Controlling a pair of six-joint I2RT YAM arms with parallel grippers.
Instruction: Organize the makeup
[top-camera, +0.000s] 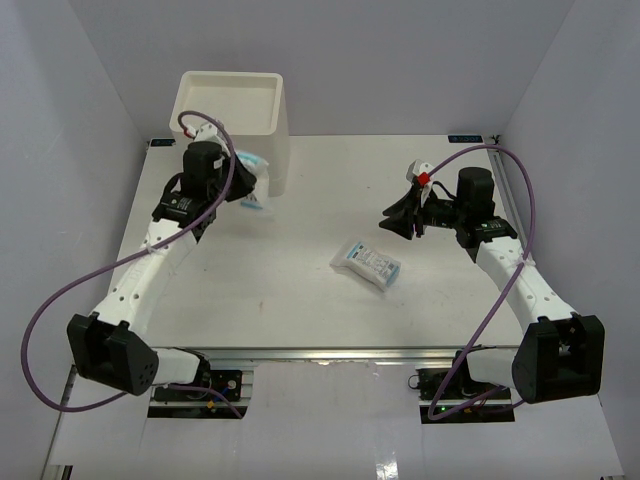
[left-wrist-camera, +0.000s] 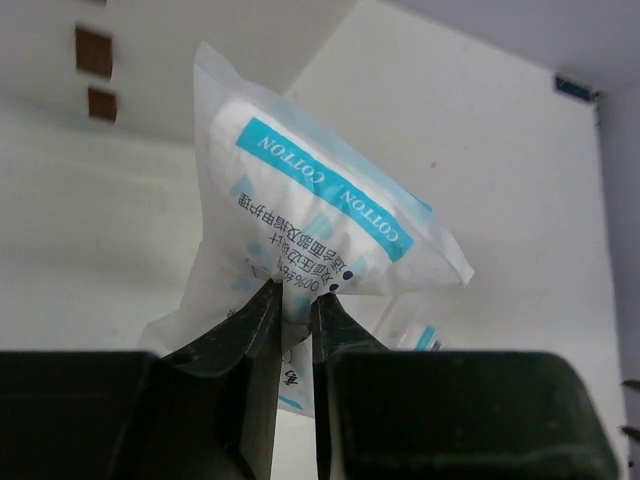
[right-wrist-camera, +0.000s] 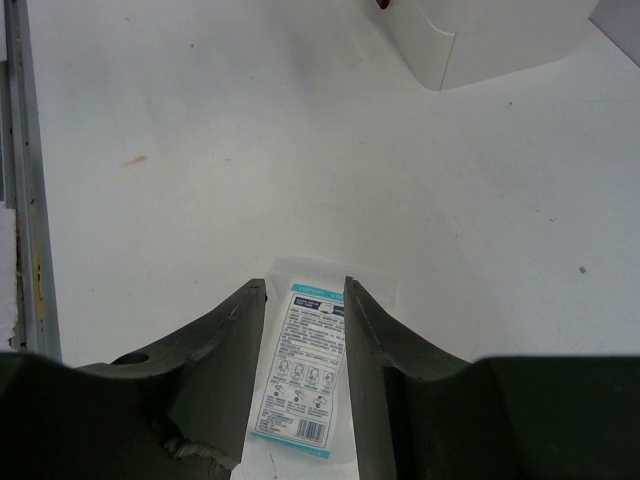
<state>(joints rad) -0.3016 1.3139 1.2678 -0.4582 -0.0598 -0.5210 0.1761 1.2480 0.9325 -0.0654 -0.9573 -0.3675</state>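
**Top view.** At upper left of the frame, the left claw is closed on a soft white plastic cotton-pad pack with blue bands. The pack is held clear of the white worktop, just beside the tall white open-topped box. Judged purpose: transfer of the pack into that box. At centre right, the right claw has its jaws apart and is empty. It points toward a flat white sachet pack with blue print lying at mid-frame, probably the next item for pickup. The left claw's contact point is masked by the arm.

**Left wrist view.** The left claw pinches the cotton-pad pack across its middle, so part of the padded body stands up and fans out above the fingers. The lower edge is hidden behind the fingers. A blue-printed corner at lower right may be a fold or a second pack; this cannot be determined.

**Right wrist view.** The right claw is part-open. The sachet pack shows in the gap and appears to lie on the worktop beneath, not gripped. Its near end is in view just above the bottom edge. Only a corner of the box shows at upper right.
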